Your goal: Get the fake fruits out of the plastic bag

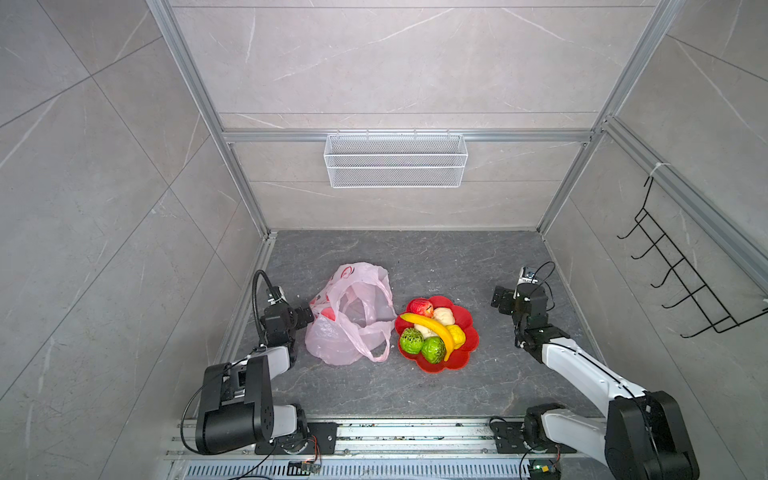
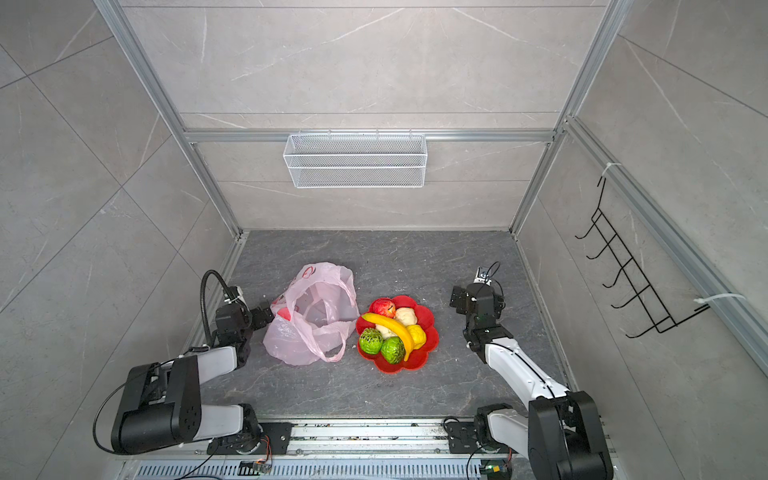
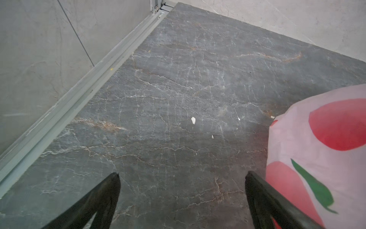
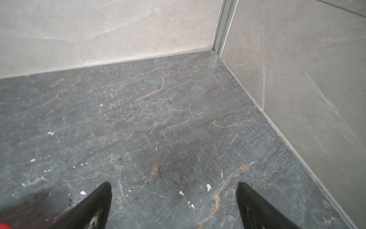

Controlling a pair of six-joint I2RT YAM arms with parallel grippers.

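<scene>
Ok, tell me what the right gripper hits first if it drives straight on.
Nothing stands in its way: the open right gripper faces bare dark tabletop, probably meeting that first, then the pale back wall; depth is unclear.

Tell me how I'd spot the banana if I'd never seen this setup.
On the dark stone table, right of the pale-pink plastic bag, sits a red flower-shaped dish piled with fake fruits. The banana lies across the top of the pile: the only long, curved yellow piece among rounded ones.
</scene>
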